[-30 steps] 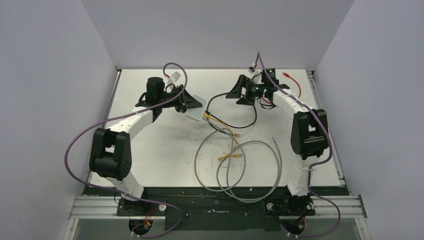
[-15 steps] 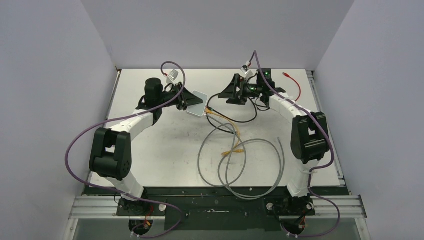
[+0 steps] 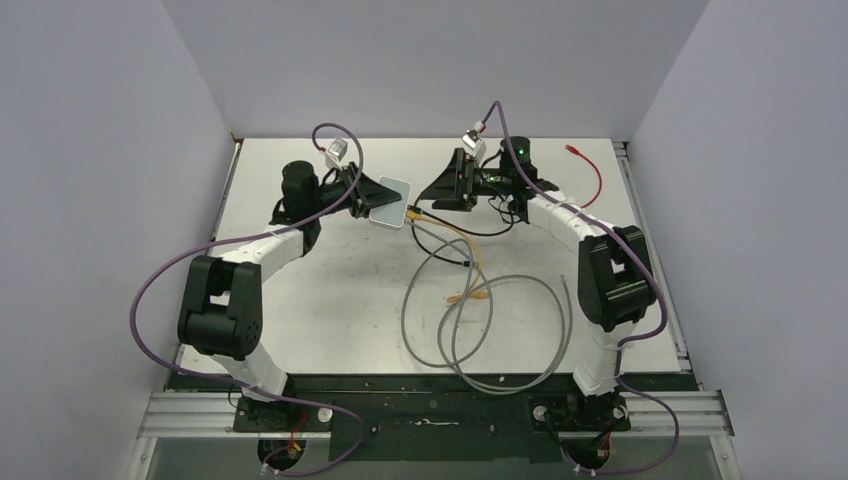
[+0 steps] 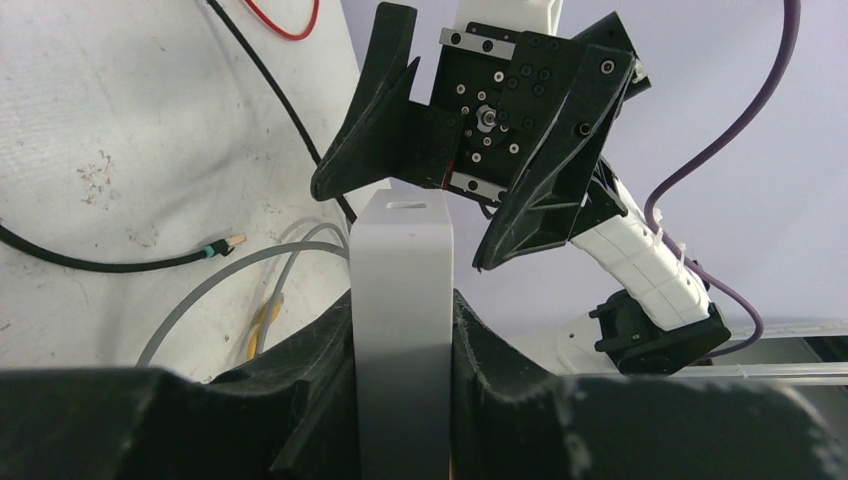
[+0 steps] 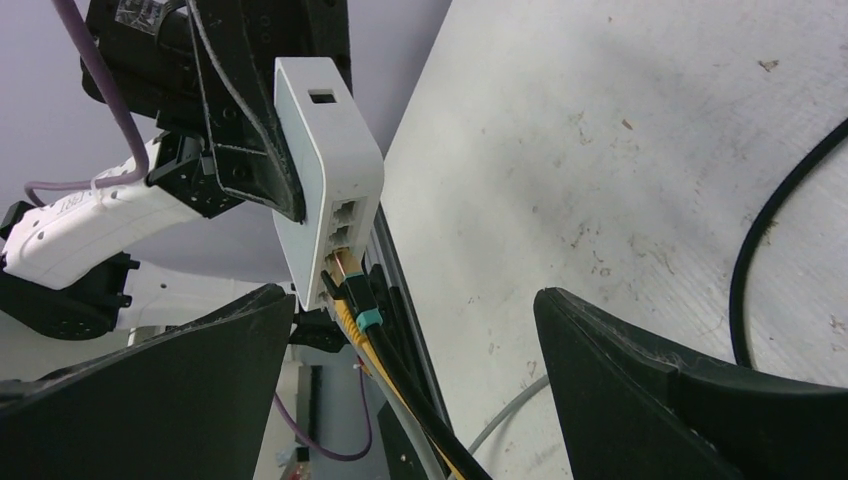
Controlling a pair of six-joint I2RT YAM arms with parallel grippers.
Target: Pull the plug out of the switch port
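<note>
The switch (image 3: 392, 199), a small light-grey box, is held edge-up above the table, with my left gripper (image 3: 373, 198) shut on its flat sides. From the left wrist it shows as a grey slab (image 4: 401, 290) squeezed between both fingers. In the right wrist view the switch (image 5: 322, 150) shows its row of sockets. A black plug with a teal band (image 5: 358, 303) and a yellow plug (image 5: 344, 315) sit in the lower sockets, and their cables hang down. My right gripper (image 5: 410, 390) is open and faces the sockets, its fingers a little short of the plugs. From above, the right gripper (image 3: 437, 191) is just right of the switch.
Grey cable loops (image 3: 500, 335) and a yellow cable (image 3: 470, 290) trail from the switch over the middle of the table. A black cable (image 3: 480, 232) curves under the right gripper, its loose plug end (image 4: 222, 245) on the table. A red cable (image 3: 592, 172) lies at the back right.
The left gripper has kept the switch almost in place. The right gripper has swung left, closer to the switch's socket edge.
</note>
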